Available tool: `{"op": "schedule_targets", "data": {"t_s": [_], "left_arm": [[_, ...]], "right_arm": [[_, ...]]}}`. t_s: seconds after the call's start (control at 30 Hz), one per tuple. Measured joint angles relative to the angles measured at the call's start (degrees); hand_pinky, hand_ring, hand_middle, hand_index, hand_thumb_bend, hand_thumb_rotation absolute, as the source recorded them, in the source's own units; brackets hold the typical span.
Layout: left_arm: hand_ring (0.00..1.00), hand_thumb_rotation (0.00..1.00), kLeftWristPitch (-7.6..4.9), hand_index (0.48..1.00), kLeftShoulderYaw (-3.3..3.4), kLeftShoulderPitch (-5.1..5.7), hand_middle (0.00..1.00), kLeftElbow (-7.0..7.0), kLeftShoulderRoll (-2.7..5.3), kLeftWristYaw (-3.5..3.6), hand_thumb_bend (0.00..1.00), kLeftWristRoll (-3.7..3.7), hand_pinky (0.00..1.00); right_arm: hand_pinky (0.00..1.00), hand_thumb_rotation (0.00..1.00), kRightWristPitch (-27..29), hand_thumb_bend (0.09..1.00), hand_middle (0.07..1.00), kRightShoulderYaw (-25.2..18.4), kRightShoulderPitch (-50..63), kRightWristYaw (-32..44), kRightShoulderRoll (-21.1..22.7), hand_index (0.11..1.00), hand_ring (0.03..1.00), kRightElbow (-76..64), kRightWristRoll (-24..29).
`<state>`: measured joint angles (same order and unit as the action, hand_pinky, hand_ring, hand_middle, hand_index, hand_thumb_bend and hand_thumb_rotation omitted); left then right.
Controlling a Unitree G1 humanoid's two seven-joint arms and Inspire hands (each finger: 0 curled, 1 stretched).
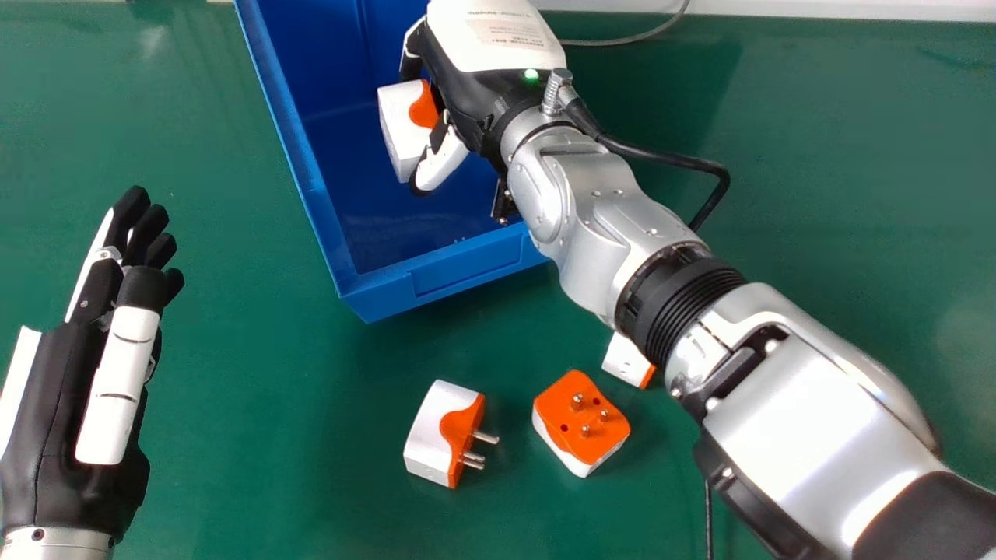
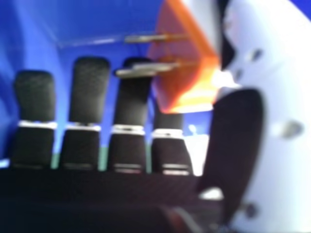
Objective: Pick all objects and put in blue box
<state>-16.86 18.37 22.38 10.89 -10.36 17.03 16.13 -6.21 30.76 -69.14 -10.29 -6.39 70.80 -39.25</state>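
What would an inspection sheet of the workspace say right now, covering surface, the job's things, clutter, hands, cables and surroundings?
Surface: green table, with glossy reflections.
Job's things: one plug adapter held within the blue box's outline; whether it touches the box floor, cannot tell. Three more on the table: sideways adapter, pins pointing right; pins-up adapter; third adapter, partly hidden by the right arm.
Clutter: nothing seen.
Hands: right hand pinches the first adapter; left hand open, idle at the left.
Cables: black cable at the right wrist; grey cable beyond the box; thin dark cable beside the right forearm.
Surroundings: white strip along the far edge.
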Motion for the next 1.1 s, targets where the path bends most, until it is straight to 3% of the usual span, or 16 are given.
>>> {"op": "schedule_targets", "data": {"t_s": [0.2, 0.37, 0.67, 0.93, 1.1], "left_arm": [[0.96, 0.93, 0.02, 0.96, 0.0, 0.52, 0.96, 0.52, 0.35, -0.11, 0.73, 0.01, 0.95], [0.97, 0.94, 0.01, 0.968, 0.0, 0.57, 0.97, 0.54, 0.33, 0.35, 0.74, 0.03, 0.96], [0.98, 0.95, 0.21, 0.979, -0.05, 1.37, 0.98, 2.1, 0.53, -0.32, 0.74, 0.0, 0.98], [0.98, 0.96, -0.09, 0.976, 0.01, 1.8, 0.97, 2.1, 0.53, 0.41, 0.73, 0.26, 0.98], [0.97, 0.96, -0.17, 0.975, 0.02, 1.77, 0.97, 2.1, 0.53, 0.42, 0.73, 0.25, 0.98]], "right_arm": [[0.4, 0.11, -0.4, 0.5, 0.564, 2.1, 0.0, 0.6, 0.1, 0.507, 0.5, 0.3, -1.1], [0.4, 0.13, -0.3, 0.505, 0.59, 3.4, 0.1, 0.6, 0.4, 0.501, 0.505, 0.4, -1.8], [0.41, 0.15, -0.5, 0.509, 0.594, 6.4, 2.1, 0.5, 0.3, 0.496, 0.496, 0.5, -3.2], [0.42, 0.15, -0.7, 0.509, 0.606, 6.8, 3.1, 0.5, 0.1, 0.494, 0.511, 0.8, -3.4], [0.42, 0.15, -1.3, 0.51, 0.613, 7.2, 3.1, 0.6, 0.0, 0.494, 0.516, 1.1, -3.7]]}}
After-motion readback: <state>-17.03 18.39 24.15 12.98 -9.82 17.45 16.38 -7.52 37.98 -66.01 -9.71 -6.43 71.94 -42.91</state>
